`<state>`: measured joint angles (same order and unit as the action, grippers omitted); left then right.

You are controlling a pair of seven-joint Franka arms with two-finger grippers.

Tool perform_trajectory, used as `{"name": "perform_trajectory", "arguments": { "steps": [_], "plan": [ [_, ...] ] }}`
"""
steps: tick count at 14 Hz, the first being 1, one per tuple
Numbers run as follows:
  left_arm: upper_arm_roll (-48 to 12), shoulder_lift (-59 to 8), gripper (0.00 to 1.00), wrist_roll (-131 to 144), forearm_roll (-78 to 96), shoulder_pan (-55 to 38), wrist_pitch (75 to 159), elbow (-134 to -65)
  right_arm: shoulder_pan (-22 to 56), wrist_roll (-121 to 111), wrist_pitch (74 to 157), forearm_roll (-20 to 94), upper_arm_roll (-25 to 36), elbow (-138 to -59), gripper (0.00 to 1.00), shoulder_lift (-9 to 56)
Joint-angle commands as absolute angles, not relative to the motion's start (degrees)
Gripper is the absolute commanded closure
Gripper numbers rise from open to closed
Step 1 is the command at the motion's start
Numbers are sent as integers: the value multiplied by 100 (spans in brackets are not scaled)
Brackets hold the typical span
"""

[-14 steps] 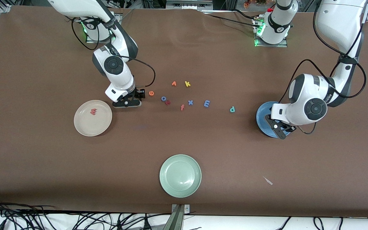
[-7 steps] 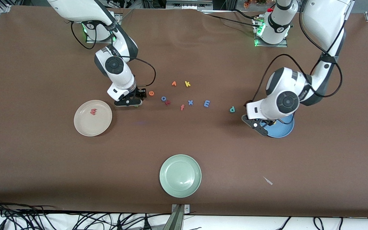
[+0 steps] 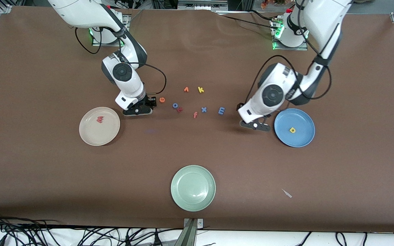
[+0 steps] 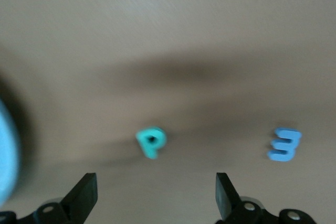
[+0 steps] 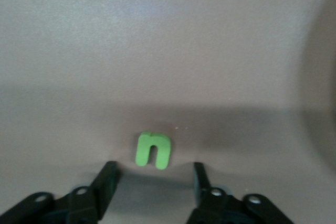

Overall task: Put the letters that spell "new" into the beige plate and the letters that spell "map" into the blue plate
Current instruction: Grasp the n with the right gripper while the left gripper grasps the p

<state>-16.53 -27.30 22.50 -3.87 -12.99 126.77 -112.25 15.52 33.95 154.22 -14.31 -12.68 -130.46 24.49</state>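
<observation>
The beige plate holds the salmon-pink w. Beside it my right gripper stands low over the table, open. The lime-green n lies just ahead of that gripper's fingertips and is hidden in the front view. Orange e lies close by. The blue plate holds the yellow a. My left gripper hovers open beside that plate. Teal p lies ahead of its wide-apart fingers, with blue m farther along.
Other letters lie mid-table: blue o, a dark red letter, orange f, blue x, orange v, yellow k. A pale green plate sits nearer the front camera, with a small white scrap beside it.
My left arm swung from over the blue plate toward the p, leaving the yellow a in the plate, with its fingers now wide apart. The right gripper's fingers have narrowed a little by the n.
</observation>
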Motion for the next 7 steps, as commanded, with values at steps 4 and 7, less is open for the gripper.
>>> {"name": "perform_trajectory", "arguments": {
  "steps": [4, 7],
  "plan": [
    [-1582, -2900, 6, 2725, -712, -1354, 13559, -11671, 1521, 3454, 15601, -1670, -1239, -13061, 68, 2514],
    [-1547, -3058, 9, 2742, -1028, -1222, 13903, -11698, 1512, 3384, 15583, -1670, -1231, -13026, 77, 2479]
  ]
}}
